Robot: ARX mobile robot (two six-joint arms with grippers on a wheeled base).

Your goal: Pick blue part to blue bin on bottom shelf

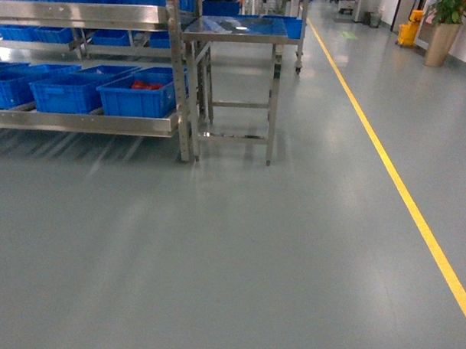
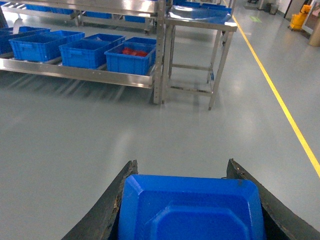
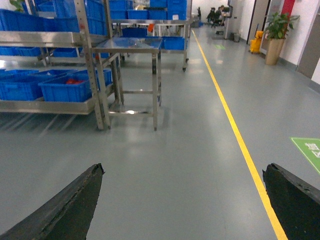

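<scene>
A blue part [image 2: 190, 207] fills the bottom of the left wrist view, showing only a bevelled blue face. My left gripper [image 2: 182, 166] is shut on it, a dark finger [image 2: 112, 200] pressed to each side, high above the floor. My right gripper [image 3: 183, 170] is open, with only grey floor between its fingers. Neither gripper shows in the head view. The bottom shelf [image 1: 82, 122] [image 2: 80, 72] [image 3: 45, 106] lies ahead to the left with a row of blue bins. The rightmost blue bin [image 1: 140, 102] [image 2: 127, 61] [image 3: 65, 91] holds red pieces.
A steel table [image 1: 234, 29] [image 2: 200, 20] [image 3: 130, 46] stands just right of the rack's corner post [image 1: 179, 81]. A yellow floor line [image 1: 401, 188] [image 3: 235, 125] runs down the aisle on the right. Open grey floor lies between me and the rack. A potted plant [image 1: 445, 29] stands far right.
</scene>
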